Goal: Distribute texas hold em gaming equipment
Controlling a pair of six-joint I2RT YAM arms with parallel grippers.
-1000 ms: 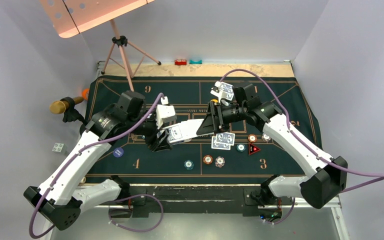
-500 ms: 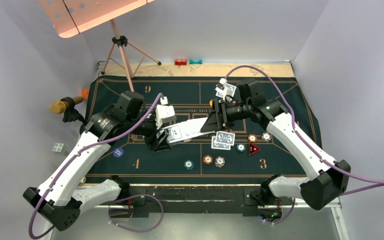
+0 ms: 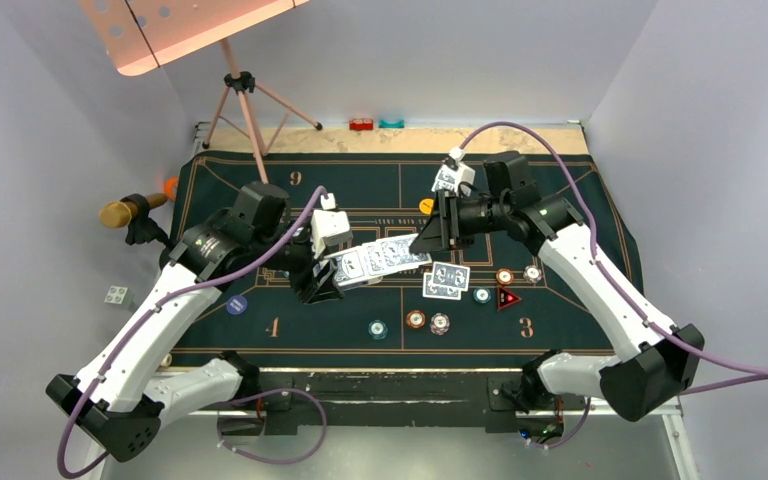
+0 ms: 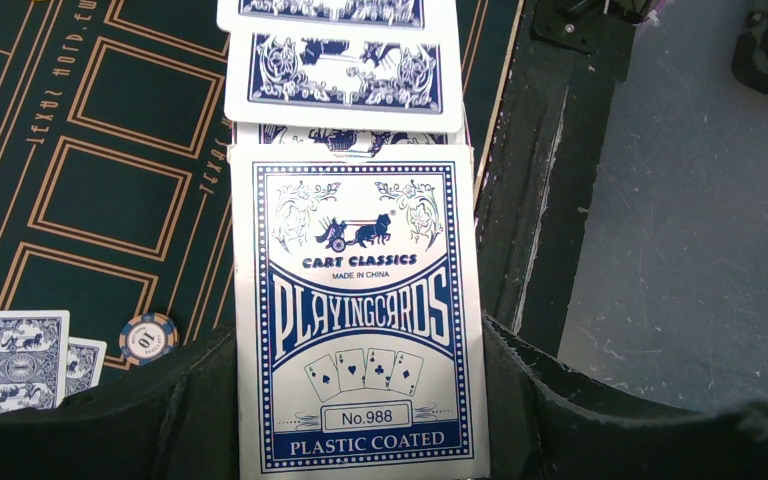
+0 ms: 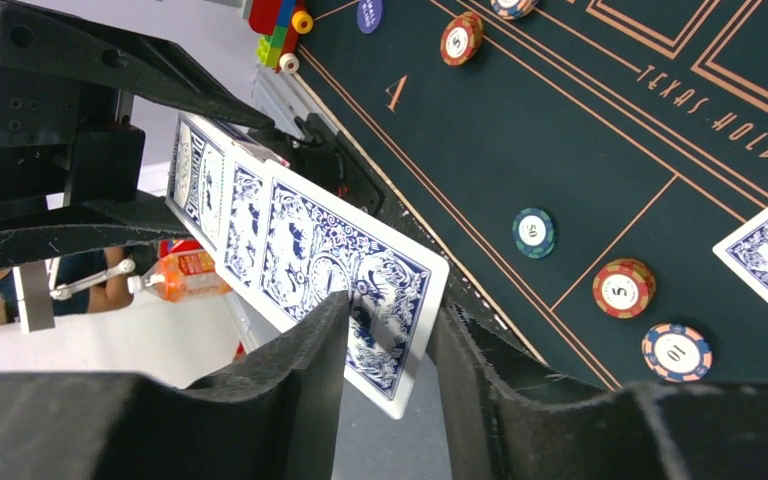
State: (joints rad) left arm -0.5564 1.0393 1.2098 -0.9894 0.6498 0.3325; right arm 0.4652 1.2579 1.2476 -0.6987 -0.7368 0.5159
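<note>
While the left gripper (image 4: pixel 360 395) is pressed tight on the deck box (image 4: pixel 360 330), a fan of blue-and-white-backed cards (image 3: pixel 385 257) juts from the box's open end, held in the air above the middle of the felt mat (image 3: pixel 300 190). The right gripper (image 5: pixel 385 330) straddles a corner of the end card (image 5: pixel 375 280). Its jaws stand partly spread with a gap showing, so I judge the card is not yet pinched.

2 more cards (image 3: pixel 446 280) lie face down on the mat just right of centre. The striped chips (image 3: pixel 428 321) and the red triangle marker (image 3: pixel 506 298) sit toward the mat's near edge. A blue disc (image 3: pixel 237 305) lies by the mat's left edge.

The cards are plastic coated, so they are probably light, springy and slick. A face-to-face pinch near a corner, then a straight pull along the fan, seems the best hold. A loose grip may slip or drag a neighbouring card along. The box is stiff enough to take a firm squeeze on its long sides.

The fan's count cannot be read, since the cards overlap. From above, the right gripper covers the fan's far tip. The left wrist view cuts off the top card, and the box hides its own flap.
</note>
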